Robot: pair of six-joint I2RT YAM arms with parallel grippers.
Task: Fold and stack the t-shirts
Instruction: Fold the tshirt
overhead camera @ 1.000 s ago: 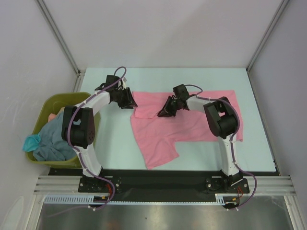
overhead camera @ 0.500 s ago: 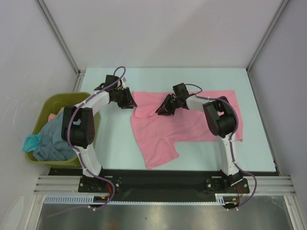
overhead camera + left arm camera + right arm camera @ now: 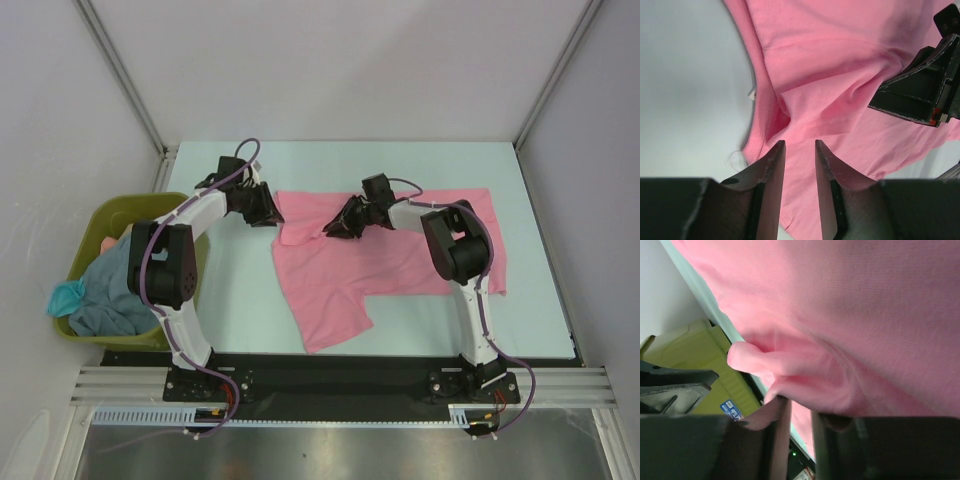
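Bubblegum-pink soft-cloth t-shirt (image 3: 400, 262) lies spread on the pale bench (image 3: 240, 290), rumpled near its far-left corner, with no finished fold showing. Right jaws are on that rumpled area: narrow gap, a pucker of pink at the tips, can't tell if it's clamped. Left jaws are at the shirt's left edge, apart, nothing between them. Dusty grey-blue shirt (image 3: 110, 290) and teal shirt (image 3: 66, 297) are heaped in the olive-green plastic bin (image 3: 130, 205). Looks early: nothing stacked, all folding left.
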